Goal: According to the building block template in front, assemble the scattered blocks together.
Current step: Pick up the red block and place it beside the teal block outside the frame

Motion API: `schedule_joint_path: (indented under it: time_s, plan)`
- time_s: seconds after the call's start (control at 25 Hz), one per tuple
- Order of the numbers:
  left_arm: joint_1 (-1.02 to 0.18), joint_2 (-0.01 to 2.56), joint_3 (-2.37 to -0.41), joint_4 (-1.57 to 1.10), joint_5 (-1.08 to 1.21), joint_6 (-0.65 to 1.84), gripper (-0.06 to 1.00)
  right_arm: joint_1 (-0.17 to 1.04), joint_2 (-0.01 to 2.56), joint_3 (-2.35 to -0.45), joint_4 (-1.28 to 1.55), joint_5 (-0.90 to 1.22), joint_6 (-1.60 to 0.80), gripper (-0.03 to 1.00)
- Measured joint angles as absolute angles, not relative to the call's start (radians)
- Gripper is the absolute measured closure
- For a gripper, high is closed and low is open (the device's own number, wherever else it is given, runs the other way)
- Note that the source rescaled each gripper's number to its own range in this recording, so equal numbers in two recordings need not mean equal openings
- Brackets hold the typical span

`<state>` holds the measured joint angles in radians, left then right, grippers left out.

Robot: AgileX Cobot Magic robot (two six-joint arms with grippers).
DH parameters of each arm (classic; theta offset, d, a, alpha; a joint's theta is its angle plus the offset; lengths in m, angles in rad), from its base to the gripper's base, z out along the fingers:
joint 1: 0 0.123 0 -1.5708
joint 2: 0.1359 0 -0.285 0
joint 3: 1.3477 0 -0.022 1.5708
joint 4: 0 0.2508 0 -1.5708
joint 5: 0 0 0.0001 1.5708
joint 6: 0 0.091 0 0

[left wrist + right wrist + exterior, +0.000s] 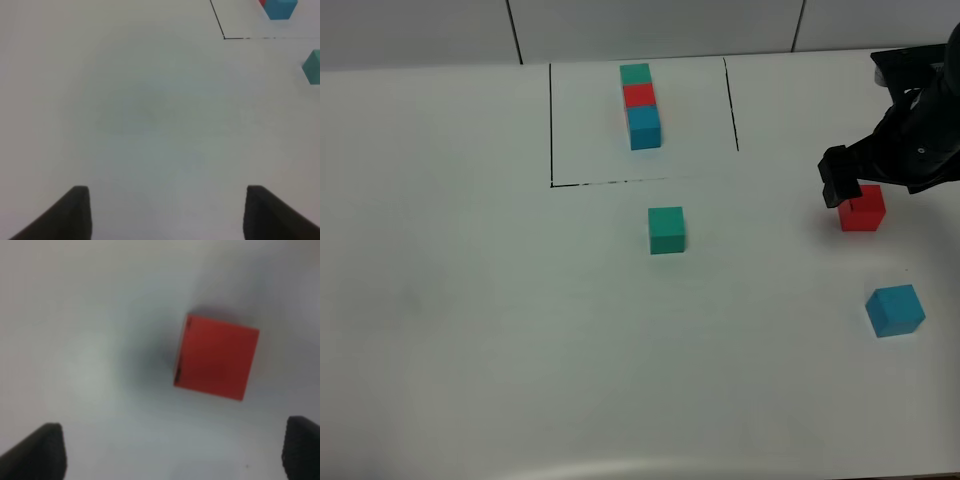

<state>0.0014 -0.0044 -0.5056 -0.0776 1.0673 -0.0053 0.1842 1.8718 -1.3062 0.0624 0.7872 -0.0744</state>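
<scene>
Nearest lies the blue cube (895, 309), loose on the surface (470, 300); beyond it the red cube (862, 210) is straddled from above by the right claw (172, 452), spread wide and empty. It is judged light, rigid and matte, best pinched squarely across opposite flat faces. The left claw (167, 212) is seen part-open, empty.

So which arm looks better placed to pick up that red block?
Right: the right hand, open, hovers just above the loose red block; the left hand has only bare table before it.
</scene>
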Motion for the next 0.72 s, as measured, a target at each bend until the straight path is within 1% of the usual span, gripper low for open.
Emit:
schedule_joint_path:
  time_s: [0.28, 0.52, 0.72]
  plan:
    - [0.001, -0.004, -0.506, -0.078, 1.067, -0.005, 0.56, 0.166, 2.009, -1.435, 0.049, 0.802, -0.072, 0.04]
    - [0.001, -0.004, -0.506, -0.078, 1.067, -0.005, 0.56, 0.116, 2.079, -1.452, 0.044, 0.799, -0.072, 0.04]
    - [0.001, -0.004, -0.506, -0.078, 1.067, -0.005, 0.56, 0.107, 2.122, -1.452, 0.065, 0.798, -0.075, 0.04]
